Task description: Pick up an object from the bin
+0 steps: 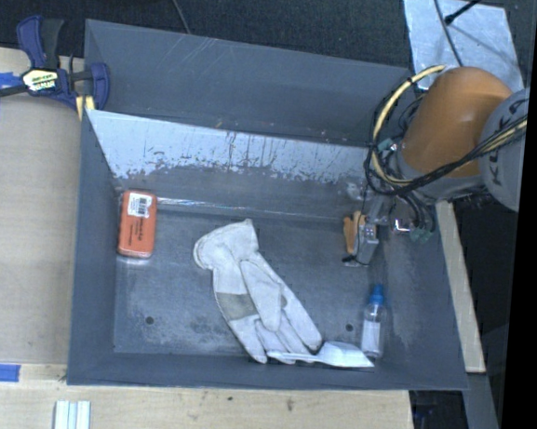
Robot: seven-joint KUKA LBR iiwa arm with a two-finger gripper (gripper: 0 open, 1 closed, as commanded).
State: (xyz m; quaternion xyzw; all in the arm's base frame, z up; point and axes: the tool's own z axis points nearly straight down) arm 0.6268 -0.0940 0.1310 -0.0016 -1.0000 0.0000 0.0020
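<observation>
Gripper (364,241) hangs low over the right rear floor of the grey metal bin (260,96); whether it is spread or closed cannot be told. A small orange-brown piece (349,229) is part of it. Nearest toward the front is a small clear bottle with a blue cap (372,323), apart from it. A white cloth glove (252,296) lies mid-bin, with an orange rectangular block with a white label (138,226) at the far left.

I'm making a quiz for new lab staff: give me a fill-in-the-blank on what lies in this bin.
The glove in the middle of the bin is ___.
The orange block lies by the bin's ___ wall.
The small clear bottle, the thing nearest the gripper, has a ___ cap.
Missing words: white, left, blue.
</observation>
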